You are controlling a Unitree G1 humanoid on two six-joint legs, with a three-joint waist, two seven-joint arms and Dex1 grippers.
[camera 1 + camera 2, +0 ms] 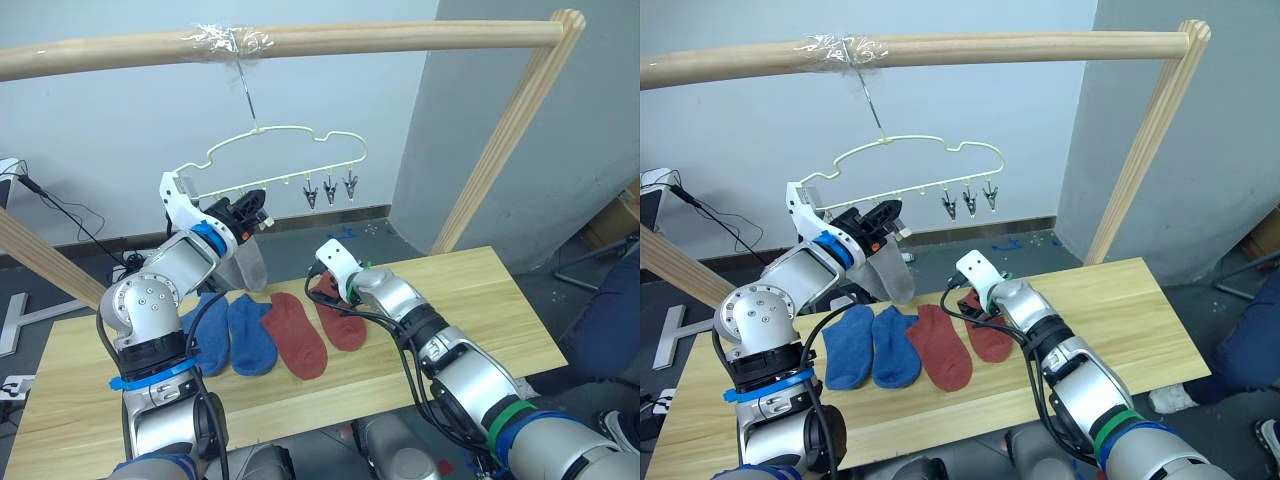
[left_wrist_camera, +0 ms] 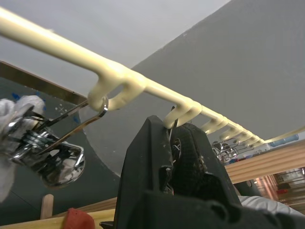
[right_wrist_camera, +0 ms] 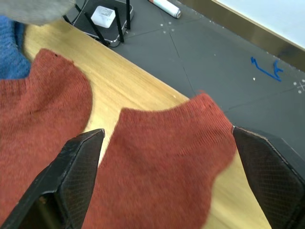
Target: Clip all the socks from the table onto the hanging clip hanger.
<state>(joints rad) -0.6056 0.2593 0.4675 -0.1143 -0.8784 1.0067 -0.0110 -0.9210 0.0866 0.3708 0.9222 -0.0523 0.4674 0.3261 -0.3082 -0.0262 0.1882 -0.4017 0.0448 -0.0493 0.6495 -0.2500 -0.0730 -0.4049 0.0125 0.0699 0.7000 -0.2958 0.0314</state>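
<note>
Up at the clip hanger (image 1: 285, 165), the left gripper (image 1: 243, 212) has its black fingers pinched narrow around one small metal clip (image 2: 172, 143) on the lower bar, and a light grey sock (image 1: 887, 270) already hangs from the clips beside it. Meanwhile the right gripper (image 3: 162, 162) hovers spread wide over a rust-red sock (image 3: 167, 157) lying near the table's (image 1: 480, 290) far edge, its fingers straddling the sock's cuff end without touching it as far as I can tell. Its twin rust-red sock (image 1: 296, 333) and two blue socks (image 1: 232, 332) lie in a row toward the table's middle.

To do this step well, the right arm should probably drop straight down and close on the cuff hem alone, so the neighbouring red sock isn't dragged along. The left fingers should keep the clip squeezed and steady, since the hanger swings freely from the wooden pole (image 1: 300, 42).
</note>
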